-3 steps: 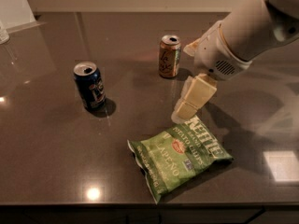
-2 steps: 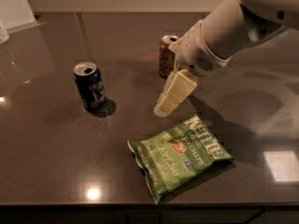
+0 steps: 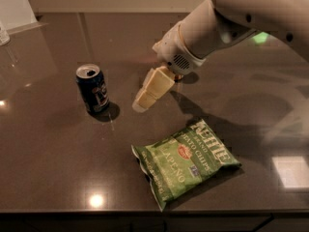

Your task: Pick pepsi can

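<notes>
The pepsi can (image 3: 93, 89) is dark blue with a silver opened top and stands upright on the dark countertop (image 3: 53, 158) at the left. My gripper (image 3: 144, 99) is cream-coloured, points down and to the left, and hangs well above the counter a short way to the right of the can. It is apart from the can and holds nothing. My white arm (image 3: 227, 23) reaches in from the upper right.
A green Kettle jalapeño chips bag (image 3: 186, 161) lies flat at the front, below the gripper. The orange-tan can is hidden behind my arm. The counter's front edge runs along the bottom, and a pale wall lies at the back.
My arm and gripper have moved left toward the pepsi can. The arm now covers the orange-tan can that showed earlier. The can and the chips bag have not moved.
</notes>
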